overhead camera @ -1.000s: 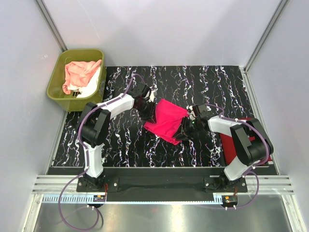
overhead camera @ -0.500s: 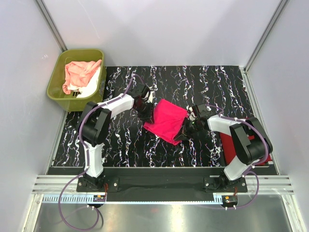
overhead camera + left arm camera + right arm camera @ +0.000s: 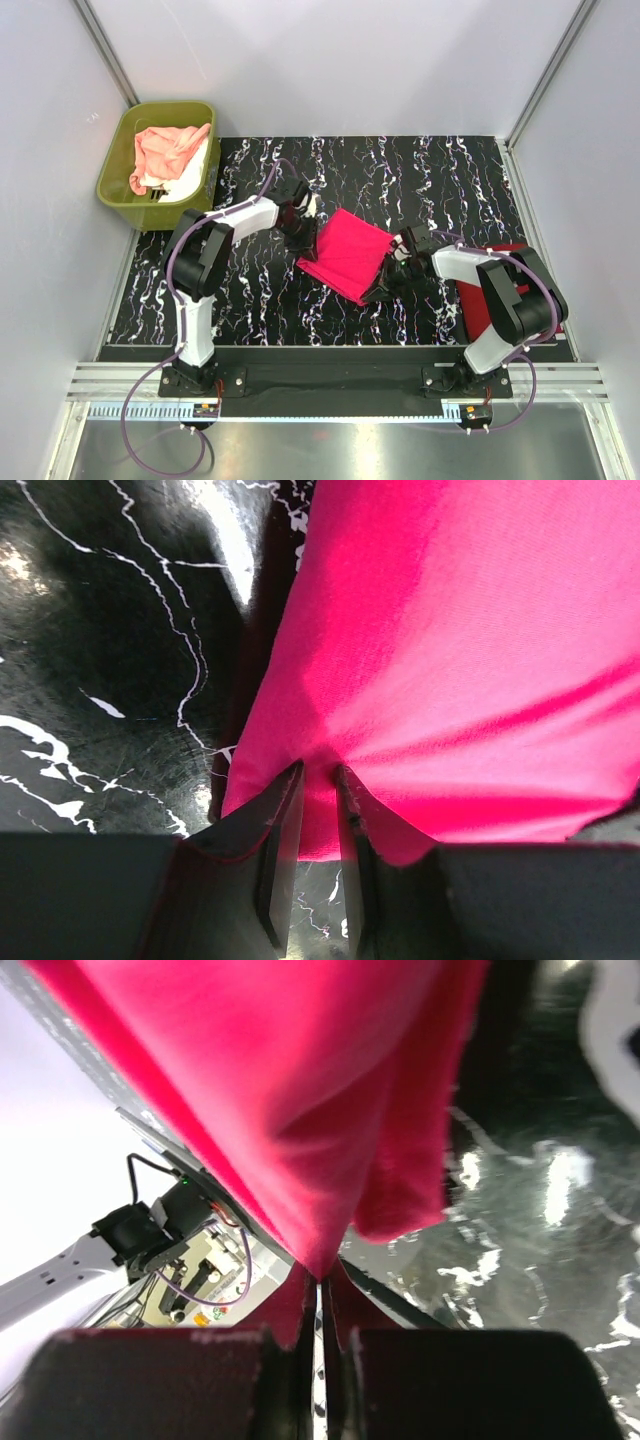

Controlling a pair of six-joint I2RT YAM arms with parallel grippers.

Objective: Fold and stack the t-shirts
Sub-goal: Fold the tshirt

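Note:
The hot pink t-shirt [image 3: 348,254] lies folded in the middle of the black marbled table, held at two edges. My left gripper [image 3: 305,232] is shut on its left edge; the left wrist view shows the cloth [image 3: 450,660] pinched between the fingers [image 3: 282,820]. My right gripper [image 3: 388,272] is shut on the shirt's right edge, and the right wrist view shows the cloth [image 3: 300,1110] hanging from the closed tips. The darker red t-shirt [image 3: 484,300] lies at the right, under my right arm. The peach-pink t-shirt [image 3: 165,150] and the white t-shirt [image 3: 192,172] lie in the tub.
The olive-green plastic tub [image 3: 120,160] stands off the table's back left corner. The table [image 3: 420,170] ends at a rail along the near side. White walls close in the left, back and right.
Both grippers have stayed on the hot pink shirt. The right gripper has moved slightly nearer, and the shirt now lies flatter and more spread between them.

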